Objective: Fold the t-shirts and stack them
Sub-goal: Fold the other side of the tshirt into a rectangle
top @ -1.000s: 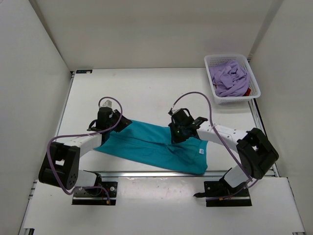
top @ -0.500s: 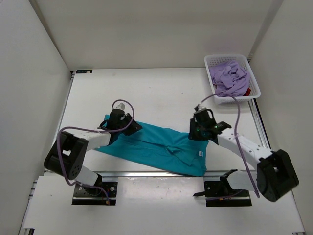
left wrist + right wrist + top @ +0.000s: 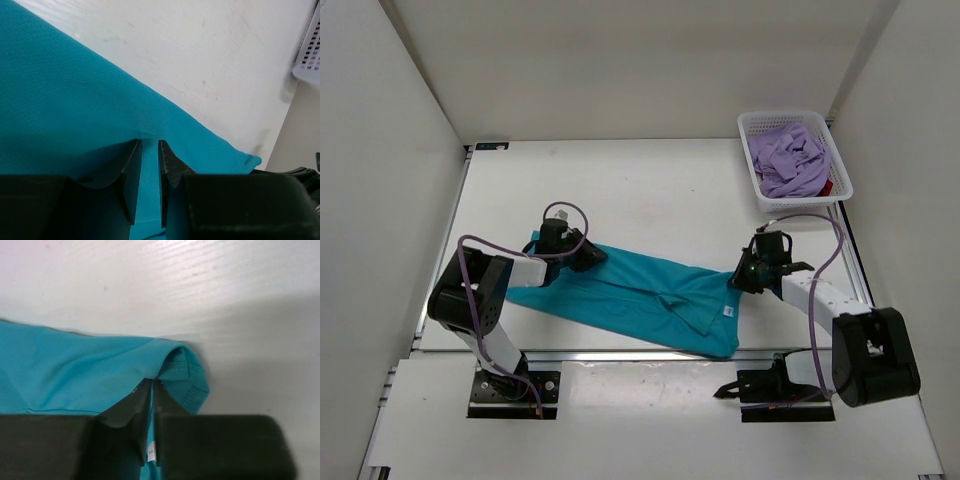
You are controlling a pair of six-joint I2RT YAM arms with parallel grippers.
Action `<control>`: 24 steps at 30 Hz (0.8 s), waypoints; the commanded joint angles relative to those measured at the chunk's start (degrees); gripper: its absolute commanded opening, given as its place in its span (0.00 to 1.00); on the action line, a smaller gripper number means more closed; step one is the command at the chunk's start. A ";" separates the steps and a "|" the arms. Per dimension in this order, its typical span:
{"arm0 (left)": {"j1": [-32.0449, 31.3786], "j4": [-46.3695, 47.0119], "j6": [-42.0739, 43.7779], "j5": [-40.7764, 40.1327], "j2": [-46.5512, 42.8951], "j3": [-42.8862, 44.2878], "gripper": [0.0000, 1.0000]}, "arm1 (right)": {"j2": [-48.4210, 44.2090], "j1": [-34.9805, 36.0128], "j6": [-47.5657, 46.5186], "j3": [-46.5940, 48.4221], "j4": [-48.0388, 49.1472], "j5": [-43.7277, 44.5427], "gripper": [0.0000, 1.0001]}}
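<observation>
We don't yet hold the teal t-shirt point(image 3: 640, 300), rumpled on the table point(image 3: 650, 190): left gripper point(image 3: 584, 256) and right gripper point(image 3: 739, 278) each nearly shut over the cloth. Flattening looks in hand; next, we judge, a grip and an even outward tug before folding.

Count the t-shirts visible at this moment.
3. The teal t-shirt lies spread on the table; the lavender t-shirt is bunched in the white basket; a sliver of a dark red t-shirt shows under it, mostly hidden. More could be buried there.
</observation>
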 commanded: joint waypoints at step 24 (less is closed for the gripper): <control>4.25 0.15 -0.54 -0.24 -4.74 2.64 0.33 | 19.01 -0.87 -5.68 28.88 4.64 -4.04 0.17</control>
